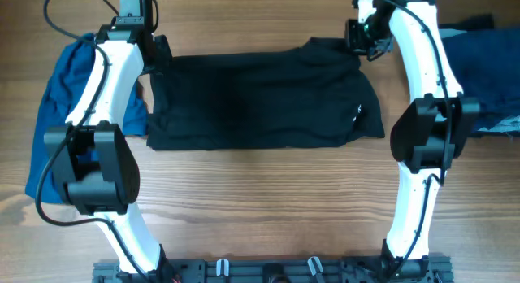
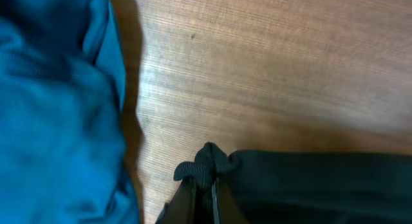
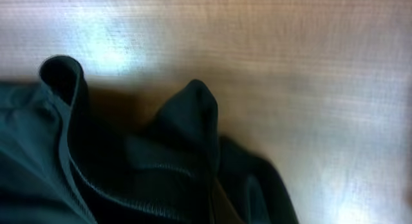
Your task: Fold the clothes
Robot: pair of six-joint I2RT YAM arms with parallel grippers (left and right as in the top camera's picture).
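T-shirt between blue garment and navy garment

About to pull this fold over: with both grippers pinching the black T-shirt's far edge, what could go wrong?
The left gripper holds only a small tuft of the T-shirt; it may slip out under tension.
The blue garment lies close beside that grip and under the left arm, so it could get dragged.
At the right gripper the fabric is bunched, so the fold may come out crooked.
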